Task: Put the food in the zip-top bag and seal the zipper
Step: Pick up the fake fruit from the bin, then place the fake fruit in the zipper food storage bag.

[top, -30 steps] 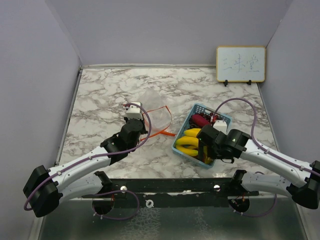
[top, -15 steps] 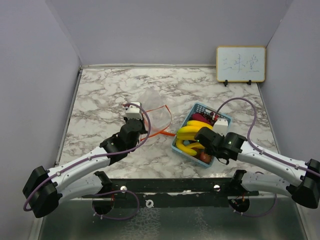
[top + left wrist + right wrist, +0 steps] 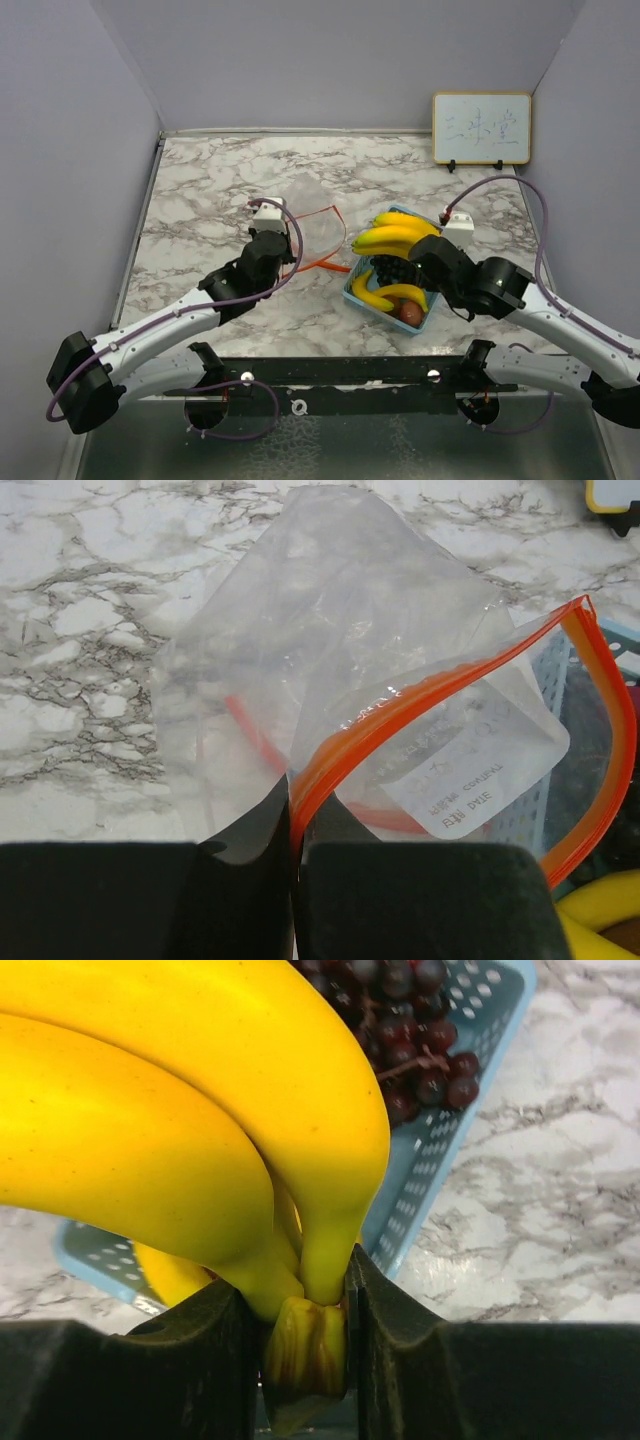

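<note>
A: Where's the banana bunch (image 3: 395, 237)?
B: Centre-right, above the blue basket (image 3: 445, 1150). Right gripper (image 3: 305, 1340) pinches its stem. Stiff, heavy; may swing.
A: Bag?
B: Left gripper (image 3: 293, 870) clamped on the floppy zip-top bag (image 3: 340, 610) rim.

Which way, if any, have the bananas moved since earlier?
Yes: the bananas rose from the near end of the basket toward its far end, in the right end effector.

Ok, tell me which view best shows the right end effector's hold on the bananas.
Right wrist: the right end effector is clamped on the brown stem, bananas filling the frame. Top external shows the bananas hanging over the basket, with the contact hidden. Left wrist catches only a yellow sliver at its lower right corner.
</note>
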You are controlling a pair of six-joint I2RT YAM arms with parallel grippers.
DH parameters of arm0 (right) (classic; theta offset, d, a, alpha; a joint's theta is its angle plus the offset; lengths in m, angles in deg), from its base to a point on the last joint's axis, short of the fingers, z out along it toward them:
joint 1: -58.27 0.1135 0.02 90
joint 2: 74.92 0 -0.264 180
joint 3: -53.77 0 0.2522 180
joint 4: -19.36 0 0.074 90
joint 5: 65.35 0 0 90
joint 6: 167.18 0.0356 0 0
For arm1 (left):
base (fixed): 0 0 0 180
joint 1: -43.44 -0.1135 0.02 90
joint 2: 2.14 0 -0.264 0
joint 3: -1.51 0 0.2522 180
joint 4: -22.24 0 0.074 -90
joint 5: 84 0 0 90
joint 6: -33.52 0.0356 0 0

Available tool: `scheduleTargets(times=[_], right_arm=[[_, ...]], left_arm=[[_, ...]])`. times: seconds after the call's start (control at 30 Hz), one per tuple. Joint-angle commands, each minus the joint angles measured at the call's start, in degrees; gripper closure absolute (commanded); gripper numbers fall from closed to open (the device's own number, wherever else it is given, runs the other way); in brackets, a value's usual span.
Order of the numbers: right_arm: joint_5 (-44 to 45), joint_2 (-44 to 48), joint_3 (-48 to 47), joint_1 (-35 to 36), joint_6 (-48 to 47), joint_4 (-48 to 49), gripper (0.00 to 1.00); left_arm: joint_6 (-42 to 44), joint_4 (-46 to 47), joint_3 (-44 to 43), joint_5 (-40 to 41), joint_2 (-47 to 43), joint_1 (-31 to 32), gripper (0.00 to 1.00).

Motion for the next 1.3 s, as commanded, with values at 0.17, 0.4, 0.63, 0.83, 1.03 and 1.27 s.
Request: scheduleTargets(times=[0.17,0.4,0.63,0.83,1.03,1.27], right_arm=[[-2.10,-0.09,-4.91,-0.01,-20.12,25.24,0.99],[-2.14,-7.51,-6.00,-0.01,-23.64,36.86,0.99],[2.01,-9.79,-2.25,-0.01,-20.93,36.77,0.99],[4.37,-3.66,2.07,-0.01,-22.07,35.22,0.99],[5.76,-5.16,1.48,0.06,-22.80,31.13,0.99],[11.16,-8.44,0.63,1.05,-21.39,27.90,0.99]], left_arm=[[0.90,-5.67,-8.11,-2.19,2.69,-0.18,1.00],[-0.74,-5.40,-9.20,-5.86,5.80,-0.18,1.00],[0.09,-6.63,-13.12,-8.91,6.25,-0.19,1.00],[2.02,-8.32,-15.85,-8.75,6.53,-0.19,1.00],[2.52,-8.39,-19.40,-11.08,9.82,-0.14,1.00],[5.27,-12.57,-27.77,-13.15,12.71,-0.19,1.00]])
